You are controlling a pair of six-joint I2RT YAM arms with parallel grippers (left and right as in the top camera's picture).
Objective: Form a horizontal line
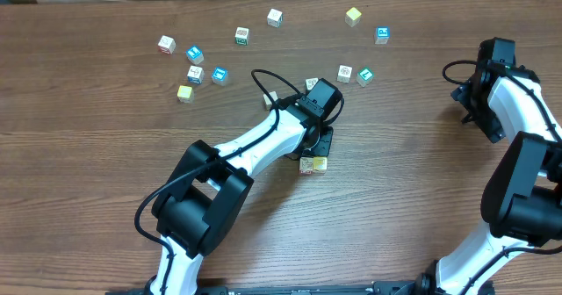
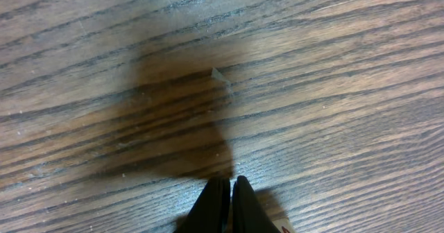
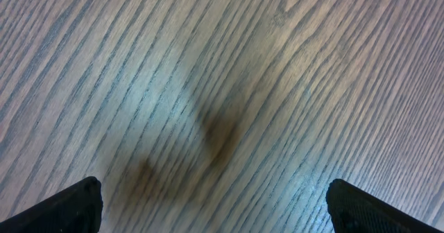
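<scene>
Centrally on the wooden worktop [image 1: 421, 190], the left hand [image 2: 229, 189] points down with its fingers pressed together, holding nothing; its wrist view shows wood grain, shadow and a bit of a pale cube by the fingertips. Just below it in the overhead view lies the horizontal line [image 1: 313, 164], of which only a whitish printed cube and a pale yellow cube touching it can be seen, the rest hidden under the arm. The right hand [image 3: 211, 209] hovers at the right edge, jaws spread wide and empty. Loose cubes [image 1: 275, 17] lie scattered along the far side.
</scene>
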